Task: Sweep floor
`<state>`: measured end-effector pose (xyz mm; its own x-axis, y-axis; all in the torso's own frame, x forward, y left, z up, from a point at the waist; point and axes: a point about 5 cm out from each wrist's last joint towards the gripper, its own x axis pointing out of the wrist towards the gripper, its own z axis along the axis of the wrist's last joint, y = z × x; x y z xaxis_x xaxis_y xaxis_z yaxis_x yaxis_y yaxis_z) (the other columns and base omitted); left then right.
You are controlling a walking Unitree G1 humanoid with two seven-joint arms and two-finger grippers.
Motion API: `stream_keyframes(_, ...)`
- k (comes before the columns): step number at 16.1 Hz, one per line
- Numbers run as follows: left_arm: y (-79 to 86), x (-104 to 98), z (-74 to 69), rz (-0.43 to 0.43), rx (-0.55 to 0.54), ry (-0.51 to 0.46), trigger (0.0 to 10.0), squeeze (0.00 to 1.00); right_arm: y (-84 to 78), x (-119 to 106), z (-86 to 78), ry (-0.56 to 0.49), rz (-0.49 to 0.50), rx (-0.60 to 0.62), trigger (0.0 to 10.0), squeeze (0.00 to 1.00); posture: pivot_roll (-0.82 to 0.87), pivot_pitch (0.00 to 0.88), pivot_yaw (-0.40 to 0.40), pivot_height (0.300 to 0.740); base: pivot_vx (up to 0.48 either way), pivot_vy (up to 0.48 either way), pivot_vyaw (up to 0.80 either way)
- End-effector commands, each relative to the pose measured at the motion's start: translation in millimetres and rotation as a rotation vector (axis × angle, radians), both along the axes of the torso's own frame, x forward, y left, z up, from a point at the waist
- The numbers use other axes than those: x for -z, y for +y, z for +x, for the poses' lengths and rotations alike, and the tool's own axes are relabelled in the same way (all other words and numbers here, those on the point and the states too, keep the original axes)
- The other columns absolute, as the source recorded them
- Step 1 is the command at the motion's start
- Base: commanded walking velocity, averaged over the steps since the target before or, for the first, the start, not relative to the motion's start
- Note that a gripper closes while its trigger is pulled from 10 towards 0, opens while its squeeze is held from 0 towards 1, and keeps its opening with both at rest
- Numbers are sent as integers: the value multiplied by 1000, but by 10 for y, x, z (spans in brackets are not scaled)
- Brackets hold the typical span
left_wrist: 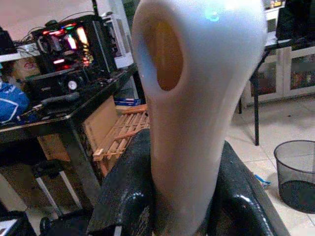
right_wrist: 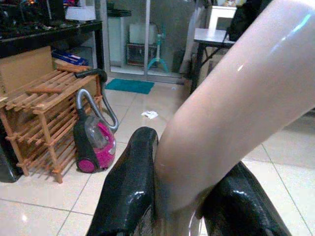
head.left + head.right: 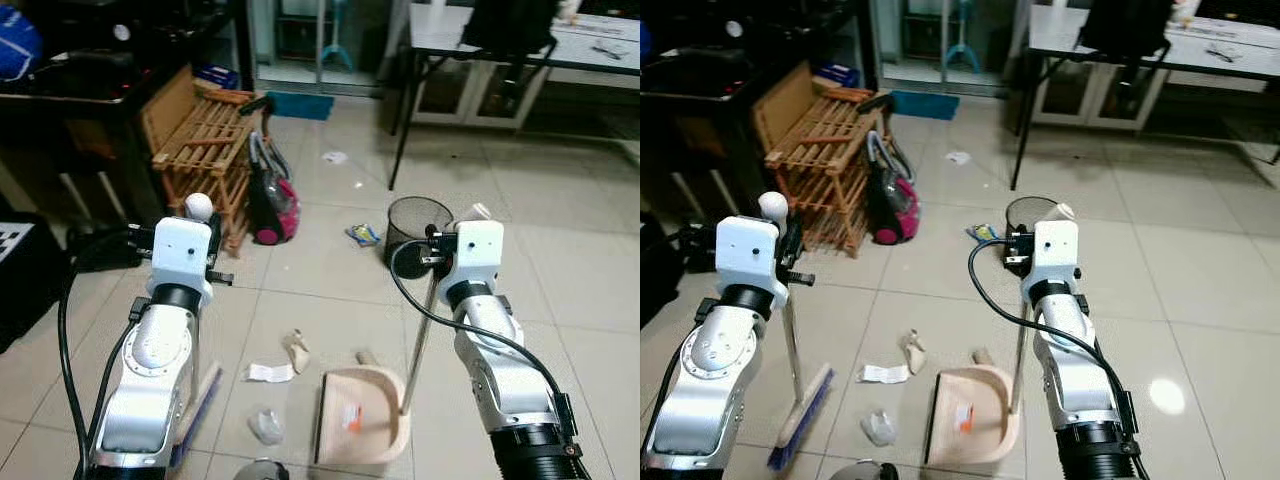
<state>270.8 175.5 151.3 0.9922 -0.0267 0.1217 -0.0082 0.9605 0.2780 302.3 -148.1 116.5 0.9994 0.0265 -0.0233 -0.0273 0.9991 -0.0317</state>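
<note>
Broom: stands upright at the robot's left; its blue-bristled head [image 3: 800, 418] rests on the tiled floor [image 3: 1200, 290], and the pale handle top [image 1: 197, 98] rises between the left fingers
Dustpan: beige pan [image 3: 975, 415] flat on the floor between the two arms, its long thin handle [image 3: 1019, 360] rising to the right gripper
Left gripper: [image 1: 184, 196] closed around the broom handle, a black finger [image 1: 123, 196] pressed against each side
Right gripper: [image 2: 182, 196] clamped on the pale grip at the dustpan handle's top, black fingers [image 2: 130, 187] on either side
Litter: crumpled paper scraps [image 3: 883, 374] and a clear wrapper [image 3: 878, 427] lie between broom head and dustpan; more scraps [image 3: 957, 157] farther off
Wire bin: black mesh wastebasket [image 3: 417, 222] just beyond the right gripper, a blue-yellow wrapper [image 3: 363, 235] beside it
Vacuum cleaner: pink canister [image 2: 94, 147] leaning beside a wooden slatted rack [image 3: 205, 150]
Background: black-legged table [image 3: 440, 40] at the far right, dark desk with lit electronics [image 1: 74, 44] at the left
</note>
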Motion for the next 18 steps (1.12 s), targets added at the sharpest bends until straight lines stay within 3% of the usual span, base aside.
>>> stream_keyframes(1, -30, -86, 26, 16, 11, -47, 10000, 0, 6, -38, 25, -12, 5, -7, 10000, 0, -7, 30, 1, 740, 0, 0, 0)
stream_keyframes(10, -11, -23, -12, 3, 14, -29, 10000, 0, 128, 29, 45, -6, -24, -72, 10000, 0, -2, 37, 0, 740, 229, 0, 0)
stream_keyframes(18, -15, 118, -35, 25, 21, 20, 10000, 0, 221, 62, 63, -19, -34, -122, 10000, 0, 2, 66, 8, 740, 0, 0, 0)
